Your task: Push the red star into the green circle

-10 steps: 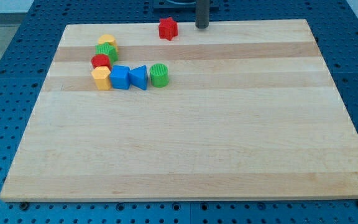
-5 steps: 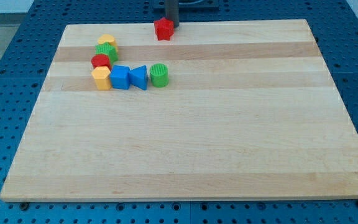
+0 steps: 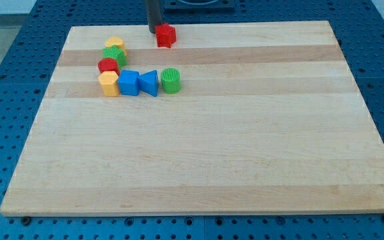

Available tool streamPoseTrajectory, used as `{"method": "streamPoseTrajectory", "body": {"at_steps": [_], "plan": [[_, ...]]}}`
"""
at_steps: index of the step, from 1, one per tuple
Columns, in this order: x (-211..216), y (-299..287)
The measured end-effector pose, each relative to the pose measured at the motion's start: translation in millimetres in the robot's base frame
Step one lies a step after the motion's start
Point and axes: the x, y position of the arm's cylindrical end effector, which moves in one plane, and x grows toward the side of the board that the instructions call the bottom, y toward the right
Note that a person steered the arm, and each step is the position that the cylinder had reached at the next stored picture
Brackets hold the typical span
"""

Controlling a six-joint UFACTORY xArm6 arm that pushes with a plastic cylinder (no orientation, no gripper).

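Note:
The red star (image 3: 166, 36) lies near the top edge of the wooden board (image 3: 205, 153), left of centre. My tip (image 3: 154, 31) stands just to the star's upper left, touching or almost touching it. The green circle (image 3: 171, 80) sits lower down, below the star and slightly right of it, at the right end of a cluster of blocks.
Left of the green circle lie a blue triangle (image 3: 149, 83), a blue block (image 3: 129, 83), a yellow block (image 3: 109, 85), a red block (image 3: 108, 66), a green block (image 3: 115, 55) and a yellow block (image 3: 115, 44). The board's top edge is close behind the star.
My tip has moved left along the board's top edge, from right of the red star to its upper left. The star has slid left and slightly down.

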Motion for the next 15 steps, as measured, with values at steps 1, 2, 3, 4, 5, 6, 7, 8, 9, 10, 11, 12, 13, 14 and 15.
{"method": "streamPoseTrajectory", "body": {"at_steps": [1,2,3,4,5,6,7,8,9,10,11,12,13,14,15], "plan": [[10,0],[21,2],[28,15],[30,37],[32,59],[39,72],[52,75],[65,76],[74,77],[83,77],[95,77],[107,77],[115,76],[121,76],[127,76]]}}
